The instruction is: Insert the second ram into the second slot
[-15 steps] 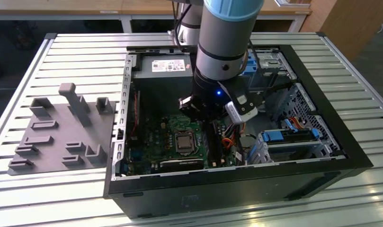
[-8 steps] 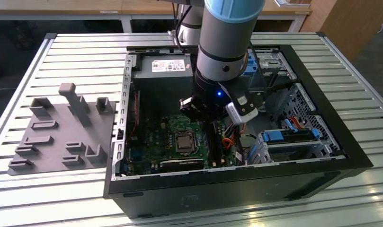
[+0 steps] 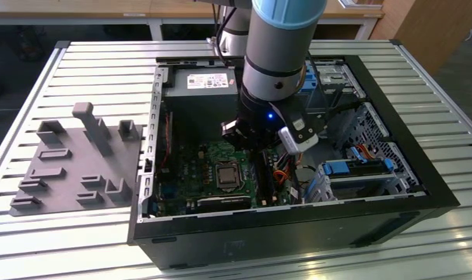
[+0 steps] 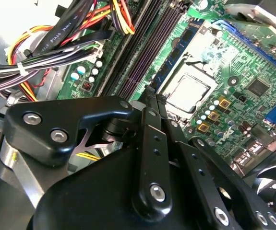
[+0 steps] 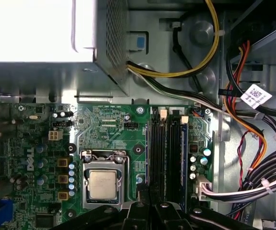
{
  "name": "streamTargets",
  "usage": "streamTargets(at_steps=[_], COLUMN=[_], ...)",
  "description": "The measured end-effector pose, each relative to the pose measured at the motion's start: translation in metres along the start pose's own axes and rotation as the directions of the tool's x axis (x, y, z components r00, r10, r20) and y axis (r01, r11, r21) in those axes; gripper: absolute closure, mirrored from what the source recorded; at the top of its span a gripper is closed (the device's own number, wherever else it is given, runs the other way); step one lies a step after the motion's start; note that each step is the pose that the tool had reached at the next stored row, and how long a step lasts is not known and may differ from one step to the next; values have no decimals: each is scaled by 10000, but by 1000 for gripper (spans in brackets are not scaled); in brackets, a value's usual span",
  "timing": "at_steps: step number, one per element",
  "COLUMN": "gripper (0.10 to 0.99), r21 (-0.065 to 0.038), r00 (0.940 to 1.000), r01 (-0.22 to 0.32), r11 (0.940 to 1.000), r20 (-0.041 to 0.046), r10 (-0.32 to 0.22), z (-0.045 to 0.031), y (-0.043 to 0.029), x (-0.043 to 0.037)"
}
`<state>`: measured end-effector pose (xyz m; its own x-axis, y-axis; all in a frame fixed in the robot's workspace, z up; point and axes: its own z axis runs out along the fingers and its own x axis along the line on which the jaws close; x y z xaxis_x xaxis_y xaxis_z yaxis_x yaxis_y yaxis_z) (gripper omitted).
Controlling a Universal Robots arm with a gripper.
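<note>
Gripper hangs low inside the open black computer case, its tip just over the dark memory slots beside the square silver processor. It is clenched; we cannot tell where the second ram sits.

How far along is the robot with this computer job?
The gripper hangs low over the motherboard, at the end of the memory slots, so it's at the insertion stage. No stick is held; whether one is already seated, I cannot tell.
</note>
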<state>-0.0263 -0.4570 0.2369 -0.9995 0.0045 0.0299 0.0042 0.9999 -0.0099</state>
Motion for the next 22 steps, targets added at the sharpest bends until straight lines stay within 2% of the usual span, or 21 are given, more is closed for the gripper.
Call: streamTargets(at_steps=[9,22], gripper=[969,969], r21=[1,44], r00=[10000,10000], r01=[0,-2], r11=[10000,10000], r20=[-8,-8], r10=[0,2], z=[27,42], y=[-6,-6], x=[-49,-70])
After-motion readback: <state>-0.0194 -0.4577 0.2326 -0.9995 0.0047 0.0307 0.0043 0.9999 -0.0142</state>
